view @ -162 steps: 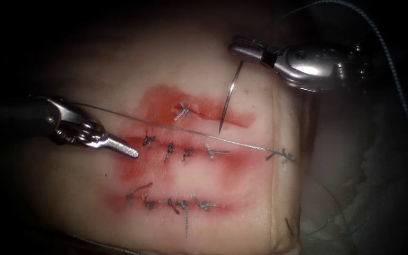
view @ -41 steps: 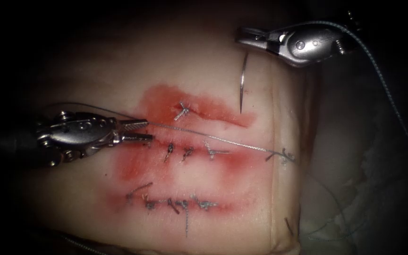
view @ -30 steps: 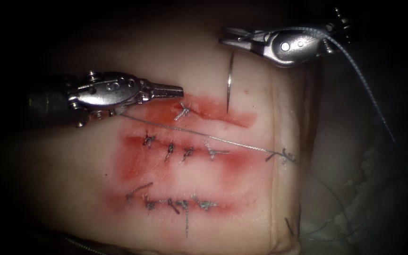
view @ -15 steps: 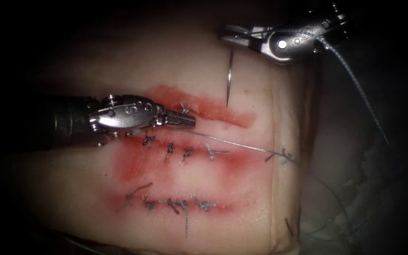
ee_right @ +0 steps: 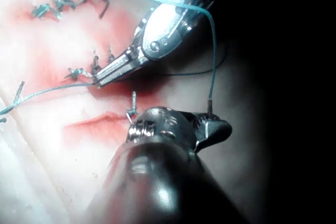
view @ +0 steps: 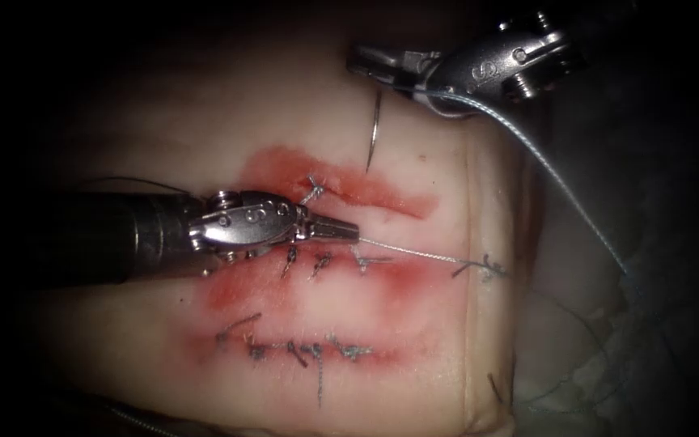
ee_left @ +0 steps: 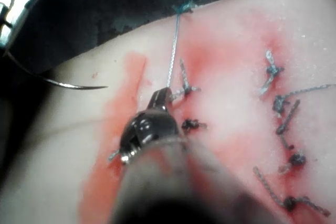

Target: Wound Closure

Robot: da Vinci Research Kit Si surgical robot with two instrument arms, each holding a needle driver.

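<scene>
Near part of the tissue (view: 163, 372): two rows of tied stitches with cut ends of thread, each lying in a band of red fluid (view: 228, 291). Neither tool touches them.

Middle: the left pincer (view: 349, 232) lies flat and low over the tissue, its long axis running left to right, tip pointing right. Its jaws are closed on the thread (view: 414, 252) right at the tip. From there the thread runs taut to the right and slightly nearer, to a knot (view: 485, 267) at the right edge of the tissue. The left wrist view confirms this: the left pincer (ee_left: 159, 98) is clamped on the thread (ee_left: 172, 59), which goes straight away to a knot (ee_left: 184, 7) at the tissue edge.

Far: the right pincer (view: 366, 61) is closed on the needle (view: 374, 133) at its blunt end. The needle hangs clear of the tissue, curve running near-far, point aimed at the far red cut (view: 390, 197) just right of its single stitch (view: 312, 191). The needle lies far and slightly right of the left pincer; the right pincer is the one on it.

Change against 5.4 s ago: the left pincer then lay well left and closed, off the thread; it now grips the thread further right. The right pincer with the needle has shifted left and farther.
</scene>
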